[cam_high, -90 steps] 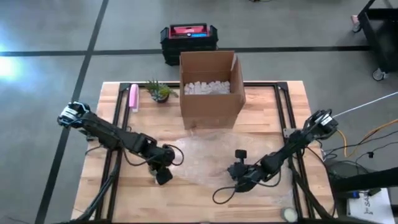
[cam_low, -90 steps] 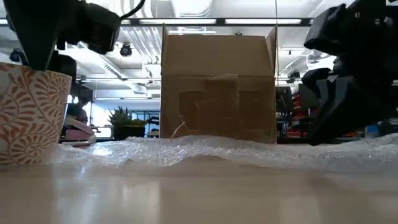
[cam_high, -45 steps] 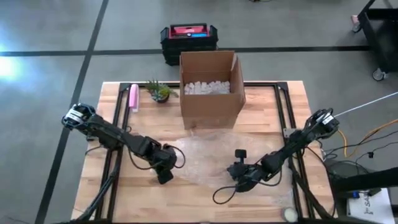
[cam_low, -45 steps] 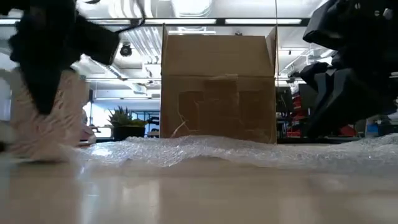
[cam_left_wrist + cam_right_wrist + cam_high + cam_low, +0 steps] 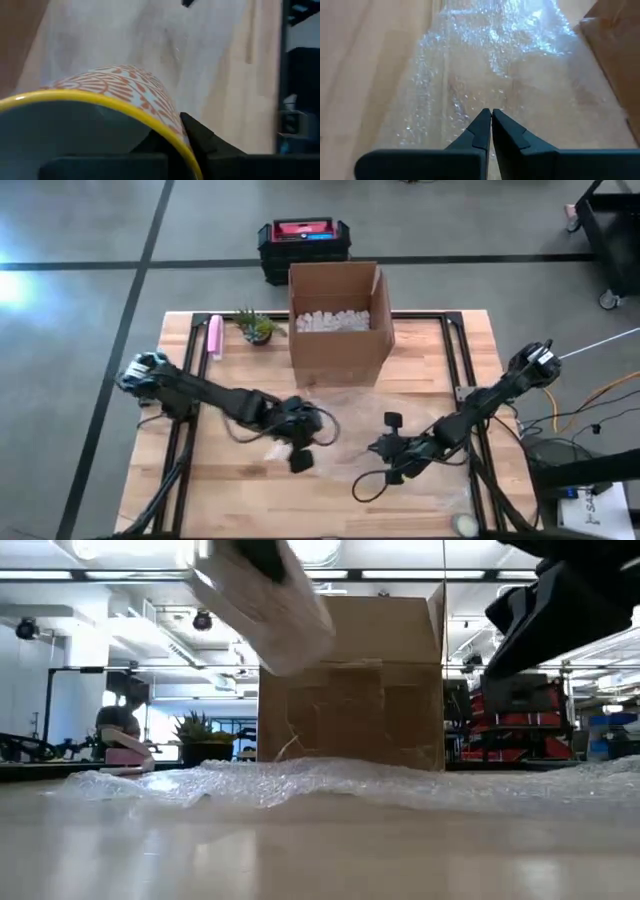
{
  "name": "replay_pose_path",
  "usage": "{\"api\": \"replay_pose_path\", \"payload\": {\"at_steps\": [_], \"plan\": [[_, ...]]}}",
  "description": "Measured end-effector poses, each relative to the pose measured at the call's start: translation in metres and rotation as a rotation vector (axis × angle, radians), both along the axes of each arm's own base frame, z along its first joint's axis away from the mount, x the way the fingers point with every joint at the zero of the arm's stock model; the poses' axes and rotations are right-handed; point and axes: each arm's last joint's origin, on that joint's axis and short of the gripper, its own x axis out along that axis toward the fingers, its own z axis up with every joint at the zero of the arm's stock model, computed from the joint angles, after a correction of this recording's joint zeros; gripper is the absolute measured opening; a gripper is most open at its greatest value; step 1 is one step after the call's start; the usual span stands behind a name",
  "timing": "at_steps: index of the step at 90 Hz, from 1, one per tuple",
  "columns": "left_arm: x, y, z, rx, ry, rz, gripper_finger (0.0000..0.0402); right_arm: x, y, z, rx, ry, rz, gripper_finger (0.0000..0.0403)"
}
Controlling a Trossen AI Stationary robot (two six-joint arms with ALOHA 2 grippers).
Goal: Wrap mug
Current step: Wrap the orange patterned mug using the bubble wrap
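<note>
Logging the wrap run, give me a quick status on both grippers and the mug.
Left gripper shut on mug, mug lifted and tilted over bubble wrap. Right gripper shut, empty, low over the wrap. Cardboard box stands behind, nothing blocking.

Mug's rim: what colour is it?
Yellow, above an orange-and-white patterned wall; the mug shows best in the left wrist view.

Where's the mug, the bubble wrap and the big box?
mug [image 5: 125,82], left wrist view, orange patterned side.
bubble wrap [image 5: 485,65], right wrist view, middle of the sheet.
cardboard box [image 5: 340,350], high view, front wall.
</note>
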Motion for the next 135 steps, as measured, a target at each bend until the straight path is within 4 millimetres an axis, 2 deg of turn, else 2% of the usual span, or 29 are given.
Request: {"api": "replay_pose_path", "payload": {"at_steps": [12, 23, 34, 49, 55, 77, 104, 117, 135], "plan": [[0.048, 0.018, -0.028, 0.024, 0.054, -0.042, 0.0002, -0.008, -0.004, -0.005, -0.026, 0.090, -0.025, 0.0003], [0.087, 0.029, -0.040, 0.030, 0.076, -0.097, 0.0002, -0.025, -0.011, -0.008, -0.016, 0.279, -0.098, 0.0003], [0.115, 0.029, -0.045, 0.001, 0.087, -0.162, 0.0002, -0.042, -0.015, -0.009, -0.043, 0.378, -0.199, 0.0002], [0.143, 0.026, -0.058, -0.088, 0.104, -0.254, 0.0002, -0.053, -0.011, -0.008, -0.076, 0.372, -0.246, 0.0003], [0.146, 0.026, -0.065, -0.089, 0.148, -0.258, 0.0002, -0.055, -0.008, -0.008, -0.076, 0.370, -0.231, 0.0002], [0.150, 0.026, -0.068, -0.068, 0.174, -0.242, 0.0002, -0.059, -0.004, -0.007, -0.074, 0.362, -0.218, 0.0003], [0.139, 0.028, -0.046, -0.022, 0.180, -0.205, 0.0002, -0.059, -0.004, -0.007, -0.089, 0.345, -0.223, 0.0002], [0.139, 0.029, -0.063, -0.023, 0.226, -0.202, 0.0003, -0.059, -0.004, -0.007, -0.088, 0.344, -0.225, 0.0003], [0.138, 0.028, -0.072, -0.024, 0.236, -0.201, 0.0006, -0.058, -0.004, -0.007, -0.088, 0.341, -0.224, 0.0004]]}}
